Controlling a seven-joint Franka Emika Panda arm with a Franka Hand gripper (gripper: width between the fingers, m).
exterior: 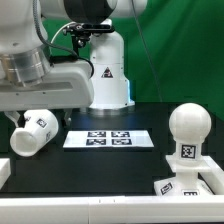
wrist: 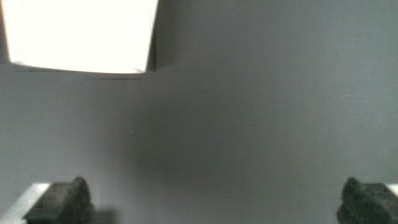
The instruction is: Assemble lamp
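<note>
The white shade (exterior: 33, 132) lies on its side on the dark table at the exterior view's left. The rounded bulb (exterior: 187, 128) stands upright on its neck at the exterior view's right, on or right behind the flat square base (exterior: 185, 186). My gripper (exterior: 22, 110) hangs from the arm just above the shade, and its fingertips are hard to make out there. In the wrist view my gripper (wrist: 215, 200) is open and empty, with its dark fingertips (wrist: 68, 200) far apart over bare grey table. No lamp part lies between them.
The marker board (exterior: 107, 138) lies flat in the middle of the table. The white robot pedestal (exterior: 107, 72) stands behind it. A white block (exterior: 3, 172) sits at the front left edge. A blurred white rectangle (wrist: 80, 35) shows in the wrist view.
</note>
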